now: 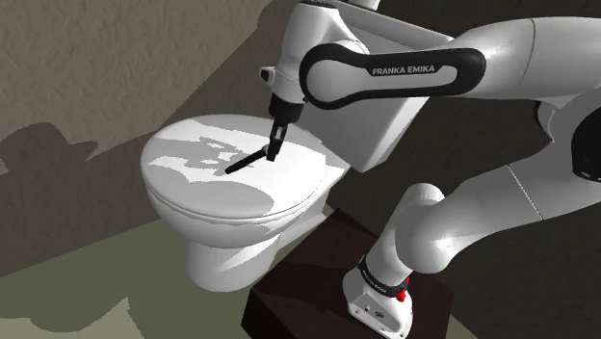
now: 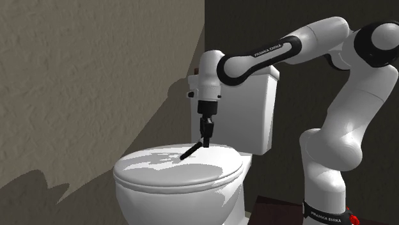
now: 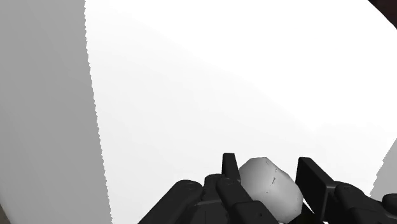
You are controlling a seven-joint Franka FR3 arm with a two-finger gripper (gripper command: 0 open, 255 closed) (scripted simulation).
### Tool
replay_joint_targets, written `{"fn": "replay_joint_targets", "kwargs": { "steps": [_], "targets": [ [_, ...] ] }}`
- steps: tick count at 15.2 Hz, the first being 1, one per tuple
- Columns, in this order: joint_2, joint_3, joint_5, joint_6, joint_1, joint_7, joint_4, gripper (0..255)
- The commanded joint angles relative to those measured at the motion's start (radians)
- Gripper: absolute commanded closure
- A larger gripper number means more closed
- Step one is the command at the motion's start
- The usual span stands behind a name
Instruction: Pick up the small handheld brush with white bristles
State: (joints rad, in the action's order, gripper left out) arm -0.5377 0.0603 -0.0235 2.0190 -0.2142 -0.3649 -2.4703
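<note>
One brush gripped, lift unfinished

The gripper [image 1: 273,146] is clamped on the brush [image 1: 246,161], which slants down toward the toilet lid [image 1: 193,197]. I cannot tell whether its low tip is clear of the lid. Raising it is what is left. The tank [image 1: 380,125] stands just behind and the wall [image 1: 96,58] far left; nothing blocks the way up.
</note>
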Motion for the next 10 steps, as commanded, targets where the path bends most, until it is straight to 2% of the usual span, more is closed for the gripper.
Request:
{"fn": "replay_joint_targets", "kwargs": {
  "steps": [1, 8, 10],
  "targets": [
    [-0.002, 0.0, 0.0, -0.03, 0.0, -0.001, 0.028, 255],
    [-0.011, -0.002, 0.001, -0.127, 0.0, -0.005, 0.115, 255],
    [-0.011, -0.002, 0.001, -0.129, 0.0, -0.006, 0.117, 255]
  ]
}}
